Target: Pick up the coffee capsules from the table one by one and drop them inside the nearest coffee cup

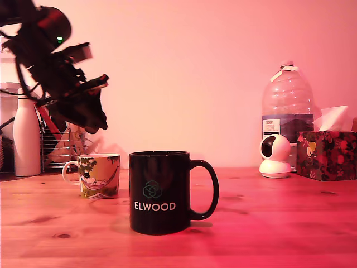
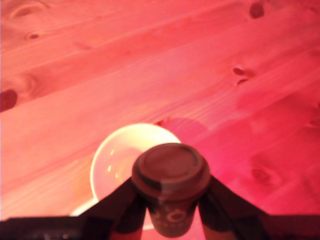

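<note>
"ELWOOD" on black mug [image 1: 160,192]

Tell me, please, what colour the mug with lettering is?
Black, with white lettering; the exterior view shows it best.

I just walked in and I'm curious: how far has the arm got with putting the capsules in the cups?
Done: cannot tell; no capsule shows inside the white cup. In hand: the gripper holds a dark capsule above that cup. Left: dropping it in. No other capsule is in view, and the black mug hides its inside.
</note>
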